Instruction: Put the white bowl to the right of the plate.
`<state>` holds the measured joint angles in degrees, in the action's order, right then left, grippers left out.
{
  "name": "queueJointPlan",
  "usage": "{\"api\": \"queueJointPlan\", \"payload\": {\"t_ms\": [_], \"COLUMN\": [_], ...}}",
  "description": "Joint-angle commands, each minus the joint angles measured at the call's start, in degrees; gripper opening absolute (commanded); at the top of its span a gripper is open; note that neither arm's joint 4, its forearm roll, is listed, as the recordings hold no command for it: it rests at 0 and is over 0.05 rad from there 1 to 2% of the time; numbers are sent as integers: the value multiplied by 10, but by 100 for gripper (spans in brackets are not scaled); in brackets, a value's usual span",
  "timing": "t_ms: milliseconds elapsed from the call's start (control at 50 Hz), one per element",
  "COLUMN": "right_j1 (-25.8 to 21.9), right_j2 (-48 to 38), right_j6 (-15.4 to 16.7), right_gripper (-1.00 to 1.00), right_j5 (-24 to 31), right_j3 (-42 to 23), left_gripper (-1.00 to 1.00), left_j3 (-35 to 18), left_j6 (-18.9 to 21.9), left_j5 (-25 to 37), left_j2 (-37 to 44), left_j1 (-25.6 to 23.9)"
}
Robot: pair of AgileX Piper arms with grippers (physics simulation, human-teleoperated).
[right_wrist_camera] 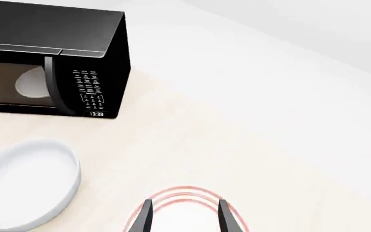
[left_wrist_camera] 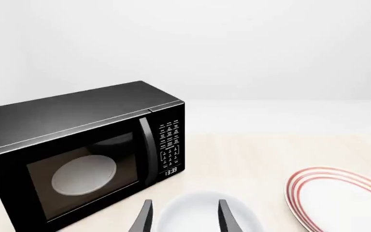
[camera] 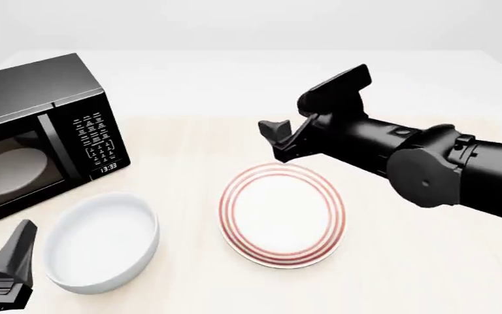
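One white bowl point(camera: 101, 241) upright, opening up

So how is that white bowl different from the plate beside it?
The white bowl is deep with a thick wall; the plate is flat. The bowl is plain white; the plate has thin red rings near its rim. The bowl sits left, nearer the microwave. Both are round, white and empty.

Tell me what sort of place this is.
Likely a simulated kitchen-style tabletop, not a real room: a black microwave, a white bowl and a red-ringed plate sit on a pale table against blank white surroundings, with both robot grippers, left and right, open over it.
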<state>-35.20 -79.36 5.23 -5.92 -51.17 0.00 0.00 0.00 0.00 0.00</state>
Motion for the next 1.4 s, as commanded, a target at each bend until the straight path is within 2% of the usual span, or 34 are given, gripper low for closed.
{"api": "queueJointPlan", "payload": {"t_ms": [20,600,780,980,1000,1020,1060,1200,1240,1400], "right_j1": [-42,-133,-153,-161,-162,-170,-166,-177,-178,-182], "right_j2": [-98,-227,-250,-284,-282,-276,-285,-315,-320,-350], "right_j6": [0,-14,-25,-25,-27,-49,-35,-41,-31,-42], "right_gripper": [100,100,100,100,100,100,100,100,100,100], "right_j5": [49,106,116,131,129,124,129,135,138,148], "right_j3": [-92,-238,-261,-295,-296,-293,-301,-325,-330,-355], "left_gripper": [100,100,100,100,100,100,100,100,100,100], "left_j3": [0,0,0,0,0,0,0,0,0,0], "left_j6": [0,0,0,0,0,0,0,0,0,0], "left_j5": [0,0,0,0,0,0,0,0,0,0], "left_j2": [0,0,0,0,0,0,0,0,0,0], "left_j1": [0,0,0,0,0,0,0,0,0,0]}}
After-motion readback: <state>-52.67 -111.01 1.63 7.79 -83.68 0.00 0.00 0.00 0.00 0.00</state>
